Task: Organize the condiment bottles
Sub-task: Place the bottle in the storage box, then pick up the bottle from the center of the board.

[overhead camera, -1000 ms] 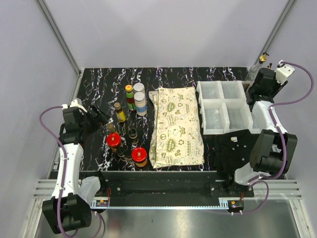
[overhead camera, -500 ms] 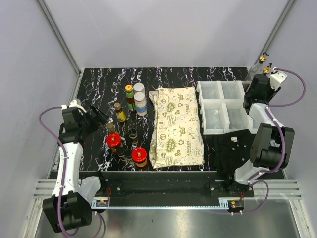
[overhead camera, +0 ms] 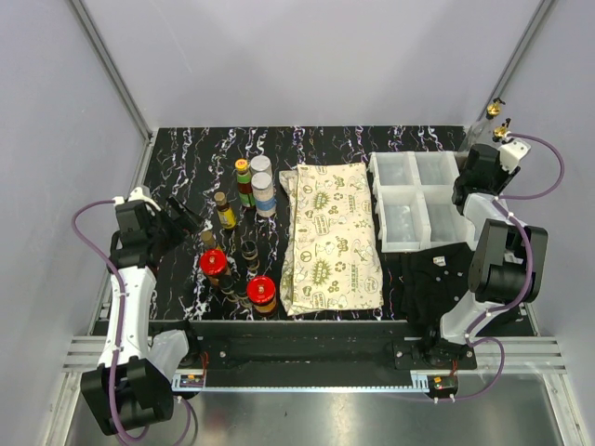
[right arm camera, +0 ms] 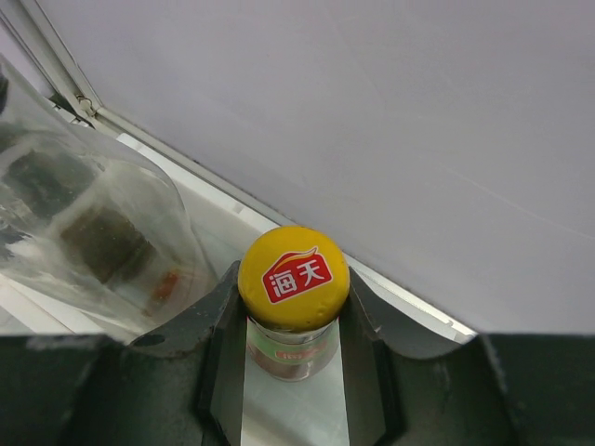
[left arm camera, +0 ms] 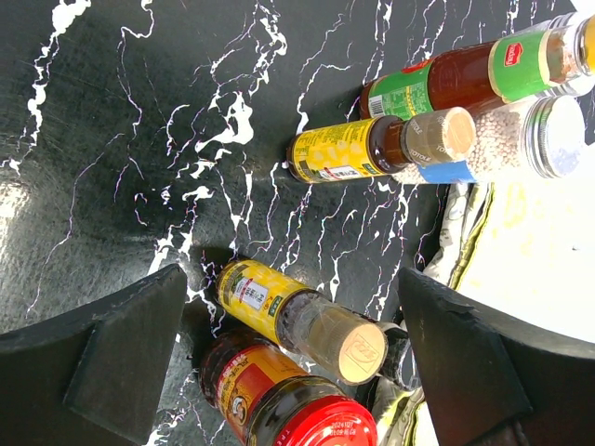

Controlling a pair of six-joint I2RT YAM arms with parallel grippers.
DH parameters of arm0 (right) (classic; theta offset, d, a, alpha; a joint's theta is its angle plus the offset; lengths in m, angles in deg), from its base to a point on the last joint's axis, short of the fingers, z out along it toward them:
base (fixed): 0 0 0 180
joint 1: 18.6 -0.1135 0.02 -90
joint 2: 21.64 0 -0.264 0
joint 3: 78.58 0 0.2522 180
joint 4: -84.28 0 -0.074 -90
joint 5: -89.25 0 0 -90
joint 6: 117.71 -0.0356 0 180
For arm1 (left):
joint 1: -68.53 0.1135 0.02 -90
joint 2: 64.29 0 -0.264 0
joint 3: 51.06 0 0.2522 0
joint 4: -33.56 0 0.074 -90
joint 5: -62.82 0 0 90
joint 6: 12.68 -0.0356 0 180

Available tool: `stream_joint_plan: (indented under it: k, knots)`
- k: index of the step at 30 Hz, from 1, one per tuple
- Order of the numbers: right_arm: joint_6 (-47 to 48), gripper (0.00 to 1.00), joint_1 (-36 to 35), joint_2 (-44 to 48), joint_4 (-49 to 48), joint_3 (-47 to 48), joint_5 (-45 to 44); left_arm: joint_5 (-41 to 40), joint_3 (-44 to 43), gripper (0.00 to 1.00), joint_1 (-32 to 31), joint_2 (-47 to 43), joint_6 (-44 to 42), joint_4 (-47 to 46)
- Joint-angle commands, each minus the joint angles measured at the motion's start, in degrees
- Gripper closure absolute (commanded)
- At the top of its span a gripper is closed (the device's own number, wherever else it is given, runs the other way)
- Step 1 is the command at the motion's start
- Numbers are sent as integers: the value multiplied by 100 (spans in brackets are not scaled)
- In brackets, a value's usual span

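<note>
On the left half of the worktop (overhead camera: pixel 186 158), most of the bottles (overhead camera: pixel 244 237) are sitting in a loose, unsorted bunch, incl. two red-lidded jars (overhead camera: pixel 213 261) near the front. I'm seeing no rows and no grouping by kind. The cloth (overhead camera: pixel 330 237) is lying between that bunch and the white bins (overhead camera: pixel 415 186) on the right. From the top cam I'm not spotting any bottle inside the four left compartments.

I'm holding the left tool (overhead camera: pixel 184 216) beside the bunch w/ its fingers spread wide and gripping nothing. Its wrist cam is framing a yellow-label bottle (left arm camera: pixel 279 311) in the gap, not touched yet.

The right tool (right arm camera: pixel 294 307) is reaching into the far right corner of the bins, close to the wall (right arm camera: pixel 418 111). It is looking clamped on a yellow-capped bottle (right arm camera: pixel 294 274), fingers pressing in just under the cap. I can't tell if that bottle is lifted or standing. A clear (right arm camera: pixel 84 242) bottle is showing blurred beside it.

My read: the job is barely getting started. One bottle is in hand, at least one other is already placed, and approx. the whole bunch is waiting to be sorted.
</note>
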State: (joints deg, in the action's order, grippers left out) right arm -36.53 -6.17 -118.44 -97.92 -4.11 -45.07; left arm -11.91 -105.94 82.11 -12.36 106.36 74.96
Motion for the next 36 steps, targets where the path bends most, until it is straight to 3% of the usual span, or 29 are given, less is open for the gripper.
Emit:
stream_joint_plan:
  k: [1,5,7,8,9,12,16,25,28,32,36]
  knots:
    - [-32,98,23,38,-882,196,-139,170,-221,1,56,-6,32,-224]
    - [-6,94,23,-24,-882,240,-148,187,-229,1,74,-15,32,-232]
    - [-15,82,23,-6,-856,240,-86,205,-229,1,74,-15,41,-224]
    - [-41,75,32,2,-838,240,-77,205,-229,1,92,-15,32,-232]
    - [-67,55,32,63,-777,240,-60,205,-229,1,83,-24,32,-233]
    - [-155,27,32,204,-671,214,-16,205,-221,1,92,-42,41,-233]
    - [-120,0,23,398,-408,301,160,231,-212,1,92,-85,14,-233]
    - [-654,0,23,1636,1419,696,599,266,-159,1,118,-270,23,-303]
    - [-814,0,23,2146,2157,863,1300,266,-115,1,109,-410,6,-329]
    - [-849,0,23,2515,3158,1302,2958,398,-71,1,127,-507,41,-417]
    - [-858,2,-143,2736,3495,1356,4307,530,8,1,144,-718,84,-522]
